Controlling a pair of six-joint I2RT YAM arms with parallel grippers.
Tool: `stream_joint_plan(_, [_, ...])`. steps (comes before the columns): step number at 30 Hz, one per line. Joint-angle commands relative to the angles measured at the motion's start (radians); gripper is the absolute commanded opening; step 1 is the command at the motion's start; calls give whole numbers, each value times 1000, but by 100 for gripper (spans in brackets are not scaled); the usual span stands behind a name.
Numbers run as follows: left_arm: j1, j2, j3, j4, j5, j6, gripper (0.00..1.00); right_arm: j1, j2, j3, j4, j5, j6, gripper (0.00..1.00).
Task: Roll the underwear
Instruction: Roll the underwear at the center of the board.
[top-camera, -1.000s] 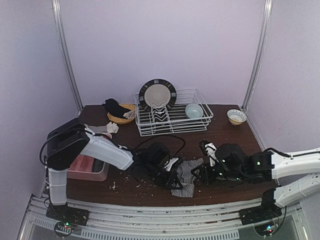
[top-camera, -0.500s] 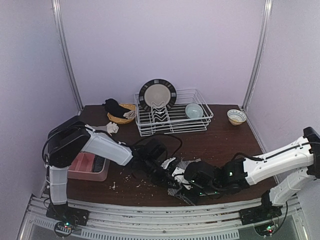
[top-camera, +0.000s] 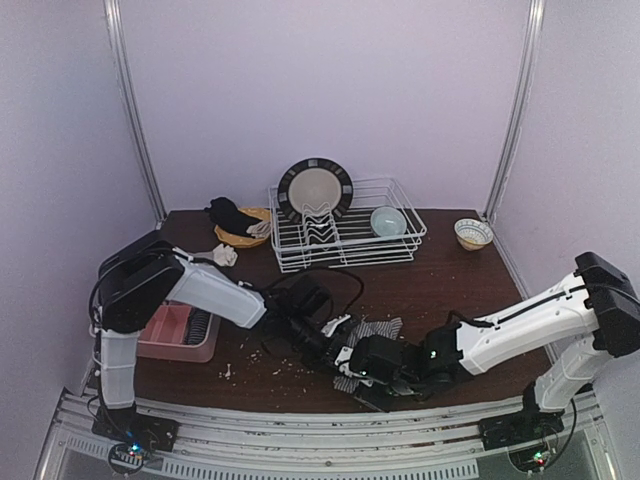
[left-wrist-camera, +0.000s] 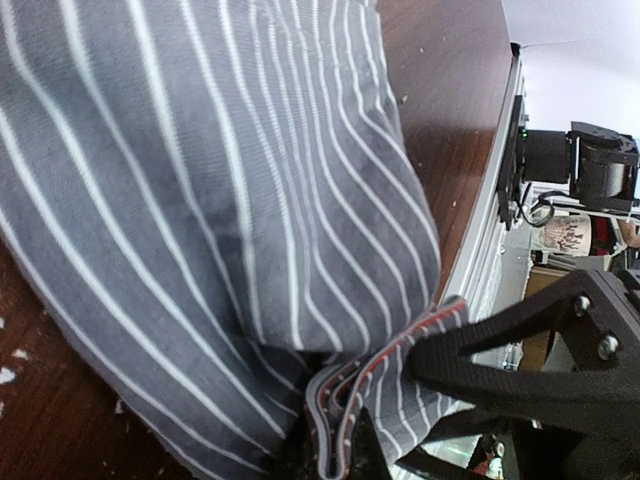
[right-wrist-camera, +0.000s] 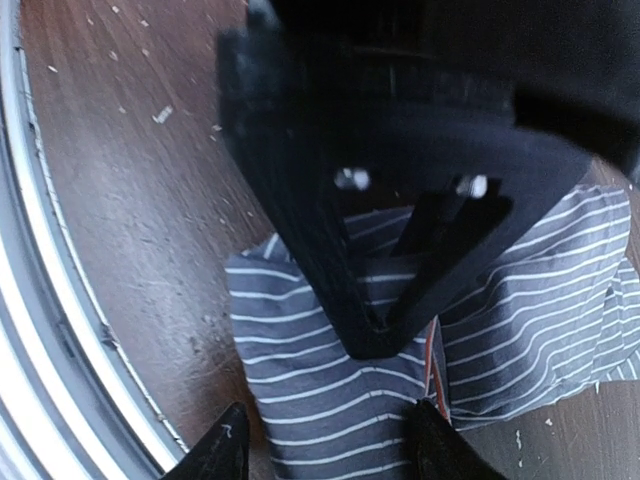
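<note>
No legible text, brand, number or sign appears in any view. The underwear (left-wrist-camera: 200, 200) shows no readable tag. A printed object (left-wrist-camera: 561, 233) beyond the table (left-wrist-camera: 450, 90) carries markings too blurred to read.

Plate (top-camera: 314, 188) in wire rack (top-camera: 343, 254)

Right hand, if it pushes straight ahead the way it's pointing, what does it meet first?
The right hand would probably meet the striped underwear first; the left hand pinching it sits just beyond, depth unclear.
</note>
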Motion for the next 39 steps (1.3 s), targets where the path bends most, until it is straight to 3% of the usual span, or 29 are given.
stream_joint_plan(1, [14, 50, -21, -117, -44, 25, 0, 6, 53, 25, -99, 61, 36, 51])
stream_joint_plan(4, [14, 44, -26, -114, -39, 26, 0, 6, 89, 32, -115, 64, 61, 45])
stream_joint_plan(7, [14, 25, -40, -104, -37, 26, 0, 6, 106, 24, -109, 56, 81, 29])
stream_joint_plan(10, [14, -8, -67, -92, -46, 22, 14, 6, 102, 14, -93, 23, 93, 10])
stream_joint_plan(14, [14, -71, -109, -79, -70, 21, 33, 5, 74, -7, -69, -36, 109, 0])
stream_joint_plan(20, [14, -190, -177, -72, -131, 22, 53, 0, 30, -62, -25, -126, 160, 0])
stream_joint_plan(27, [13, -369, -285, -23, -239, 60, 66, -86, -45, -157, 86, -347, 245, 0])
stream_joint_plan(34, [-114, -589, -449, 194, -451, 436, 75, -244, -93, -209, 168, -678, 322, 0])
stream_joint_plan(37, [-176, -639, -599, 478, -473, 627, 81, -280, -85, -215, 179, -776, 347, 0])
stream_joint_plan(39, [-187, -637, -644, 577, -474, 732, 85, -294, -73, -218, 186, -821, 363, 0])
